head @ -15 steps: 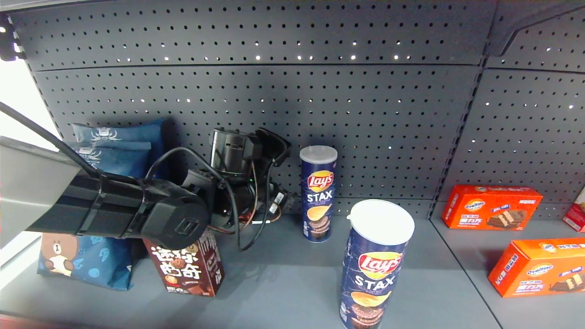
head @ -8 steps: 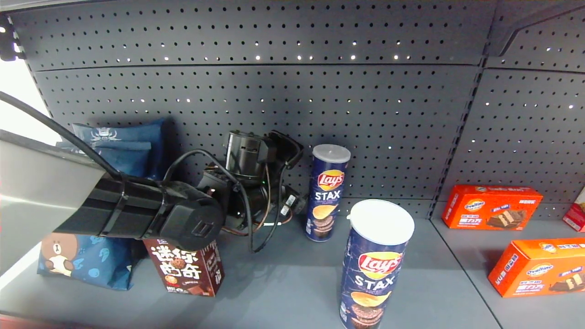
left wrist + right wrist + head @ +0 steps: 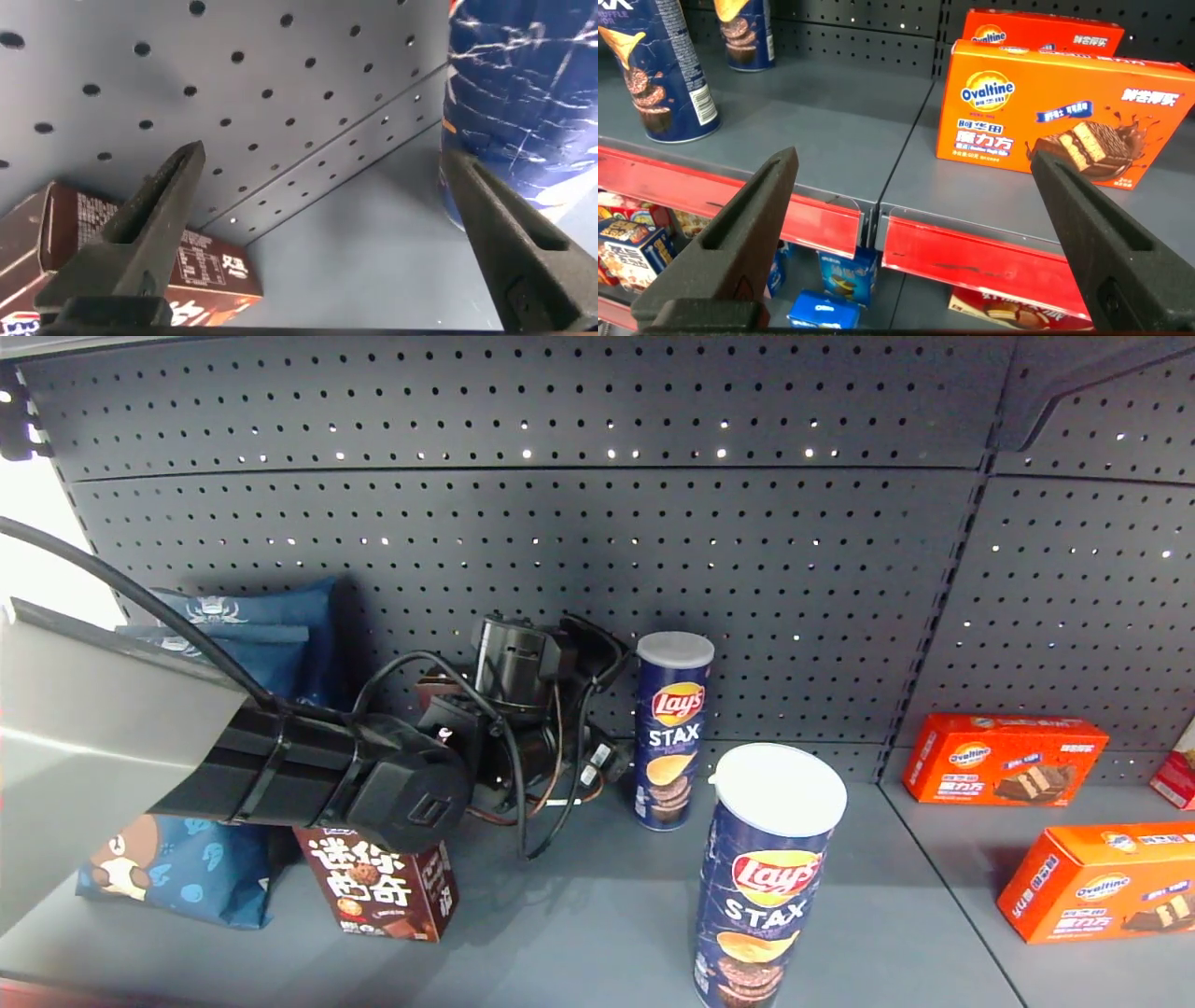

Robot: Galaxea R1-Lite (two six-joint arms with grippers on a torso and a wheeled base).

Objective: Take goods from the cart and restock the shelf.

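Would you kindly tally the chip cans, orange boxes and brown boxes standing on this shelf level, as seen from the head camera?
Chip cans: 2
Orange boxes: 2
Brown boxes: 2
Total: 6

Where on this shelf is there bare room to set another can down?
Bare shelf lies between the front brown box and the front can, and between that can and the orange boxes. Crowded: the left end, with blue bags and left gripper.
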